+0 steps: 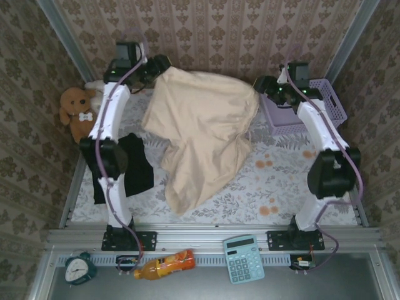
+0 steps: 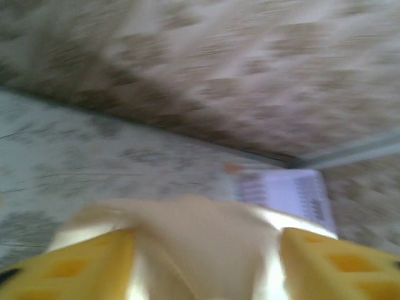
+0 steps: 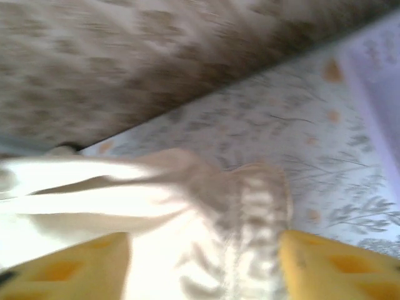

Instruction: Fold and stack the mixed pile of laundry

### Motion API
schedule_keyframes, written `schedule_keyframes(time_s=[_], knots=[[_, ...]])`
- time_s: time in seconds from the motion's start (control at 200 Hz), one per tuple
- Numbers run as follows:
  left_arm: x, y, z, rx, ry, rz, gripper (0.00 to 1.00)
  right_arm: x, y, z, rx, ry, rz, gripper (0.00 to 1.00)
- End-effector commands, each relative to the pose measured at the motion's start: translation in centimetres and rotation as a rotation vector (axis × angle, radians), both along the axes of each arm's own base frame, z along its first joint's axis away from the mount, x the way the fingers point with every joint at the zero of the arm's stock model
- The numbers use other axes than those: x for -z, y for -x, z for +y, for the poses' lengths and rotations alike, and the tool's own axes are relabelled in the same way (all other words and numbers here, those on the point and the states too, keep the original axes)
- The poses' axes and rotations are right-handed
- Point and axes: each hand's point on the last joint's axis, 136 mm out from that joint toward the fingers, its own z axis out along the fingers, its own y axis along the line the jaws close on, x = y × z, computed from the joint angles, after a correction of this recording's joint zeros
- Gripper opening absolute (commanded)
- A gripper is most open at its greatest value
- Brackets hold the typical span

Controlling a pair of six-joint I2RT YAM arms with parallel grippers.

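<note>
Beige garment point(image 1: 200, 134) sprawls over the floral tablecloth point(image 1: 275, 181) between wallpapered walls point(image 1: 250, 31), its far edge between the wide-spread fingers of the left gripper point(image 2: 205, 240) and right gripper point(image 3: 203, 240). Black garment point(image 1: 134, 165) lies under the left arm; lavender basket point(image 1: 325, 103) far right, brown plush point(image 1: 76, 109) far left.

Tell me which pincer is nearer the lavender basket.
Right. The right pincer sits just beside the lavender basket, on its garment side. The left pincer is well away, across the full width of the beige garment.
</note>
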Motion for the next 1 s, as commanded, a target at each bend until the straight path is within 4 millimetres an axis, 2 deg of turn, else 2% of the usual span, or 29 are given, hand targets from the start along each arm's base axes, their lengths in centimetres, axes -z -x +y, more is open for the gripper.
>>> schedule_keyframes(time_s=[0.0,0.055,0.115,0.23,0.315,0.34,0.4,0.455,0.525,0.58,0.66,0.715,0.735,0.8,0.92,0.98,0.995], knots=[[2.8,-1.5,2.7,-0.098,-0.094,0.072,1.00,0.2,-1.9,-1.1,0.046,0.007,-0.001,1.00],[4.2,-1.5,2.7,-0.096,-0.112,0.107,1.00,1.1,-1.2,-1.2,0.029,0.034,0.026,1.00],[4.6,-0.7,2.6,-0.086,-0.158,0.118,1.00,1.9,0.2,-1.4,0.008,0.080,0.058,1.00],[4.6,2.9,1.6,-0.031,-0.246,0.126,1.00,3.8,4.3,-1.1,-0.061,0.131,0.109,1.00],[5.3,6.8,-0.5,0.025,-0.219,0.146,1.00,6.1,7.6,-0.4,-0.119,0.153,0.155,0.94],[6.2,8.1,-1.1,0.035,-0.206,0.165,1.00,7.0,8.6,-0.2,-0.136,0.150,0.175,0.91],[7.0,11.4,-2.4,0.043,-0.154,0.174,1.00,9.1,10.6,0.3,-0.171,0.136,0.225,0.79],[8.8,14.5,-2.9,0.031,-0.131,0.223,1.00,11.2,12.2,0.8,-0.196,0.123,0.277,0.73],[11.1,18.3,-3.2,0.027,-0.116,0.292,1.00,13.1,13.0,1.3,-0.224,0.099,0.309,0.68],[12.7,21.0,-3.5,0.034,-0.134,0.332,1.00,14.6,13.0,1.6,-0.241,0.093,0.339,0.61],[15.1,23.6,-4.1,0.048,-0.154,0.394,0.98,16.7,12.3,2.1,-0.247,0.075,0.378,0.56],[16.4,23.9,-4.3,0.037,-0.132,0.418,0.95,18.0,11.7,2.4,-0.239,0.051,0.411,0.53],[16.7,24.4,-5.3,0.058,-0.127,0.416,0.94,18.4,11.5,2.5,-0.234,0.042,0.422,0.52],[17.9,23.9,-5.9,0.031,-0.111,0.421,0.91,19.5,11.1,3.0,-0.222,0.016,0.440,0.51],[19.4,20.9,-5.7,-0.035,-0.118,0.385,0.87,20.9,11.2,3.6,-0.213,0.045,0.477,0.49],[19.7,19.0,-5.8,-0.040,-0.127,0.362,0.85,21.3,11.3,3.6,-0.208,0.045,0.491,0.38],[19.9,18.1,-4.9,-0.064,-0.128,0.363,0.85,21.4,11.3,3.5,-0.200,0.046,0.494,0.35]])
